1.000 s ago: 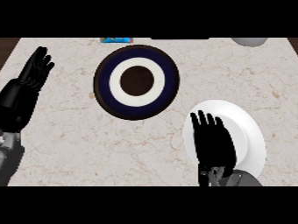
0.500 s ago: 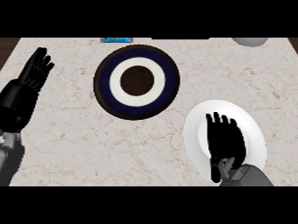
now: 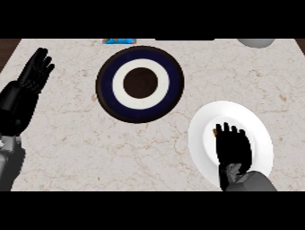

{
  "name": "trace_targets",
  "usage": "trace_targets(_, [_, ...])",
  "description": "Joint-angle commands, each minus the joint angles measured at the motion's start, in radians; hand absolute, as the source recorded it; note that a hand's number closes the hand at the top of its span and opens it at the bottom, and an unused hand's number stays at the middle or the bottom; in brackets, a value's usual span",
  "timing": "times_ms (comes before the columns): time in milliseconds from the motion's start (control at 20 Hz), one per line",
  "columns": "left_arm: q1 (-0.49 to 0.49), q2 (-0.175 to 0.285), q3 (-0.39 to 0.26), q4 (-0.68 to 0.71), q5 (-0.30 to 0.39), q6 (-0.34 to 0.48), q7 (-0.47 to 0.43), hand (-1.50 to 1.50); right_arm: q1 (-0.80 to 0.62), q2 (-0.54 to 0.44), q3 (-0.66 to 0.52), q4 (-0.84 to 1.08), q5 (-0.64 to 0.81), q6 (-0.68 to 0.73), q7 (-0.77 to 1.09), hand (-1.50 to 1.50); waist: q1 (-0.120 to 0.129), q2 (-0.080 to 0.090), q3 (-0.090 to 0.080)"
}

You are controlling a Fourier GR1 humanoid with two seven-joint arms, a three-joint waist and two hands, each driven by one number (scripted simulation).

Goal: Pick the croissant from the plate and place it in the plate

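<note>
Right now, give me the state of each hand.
Left hand: open, resting at the counter's left, holding nothing.
Right hand: over the white plate, hiding most of the croissant; open or closed cannot be told.

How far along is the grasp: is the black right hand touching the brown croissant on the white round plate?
Cannot tell: in the head view the right hand covers the croissant, only a brown sliver showing.
</note>
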Motion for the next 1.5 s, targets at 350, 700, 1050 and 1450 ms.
trace_targets(350, [0.017, -0.036, 0.029, -0.012, -0.013, -0.041, -0.001, 0.0, -0.086, -0.057, -0.027, 0.133, 0.097, -0.211, -0.198, 1.5, 0.004, 0.002, 0.0])
trace_targets(700, [0.003, -0.051, 0.021, -0.013, -0.034, -0.028, -0.03, 0.0, -0.122, -0.21, -0.318, 0.331, -0.117, -0.504, -0.594, 1.5, 0.022, 0.018, 0.007])
trace_targets(1050, [-0.041, -0.051, 0.02, 0.004, -0.021, -0.042, 0.012, 0.0, -0.232, -0.323, -0.491, 0.624, -0.208, -0.726, -0.971, 1.5, 0.033, 0.019, 0.006])
trace_targets(1450, [-0.016, -0.044, 0.031, -0.013, -0.036, -0.046, 0.018, 0.0, -0.343, -0.296, -0.584, 0.714, -0.378, -0.753, -1.322, 1.5, 0.014, 0.003, 0.002])
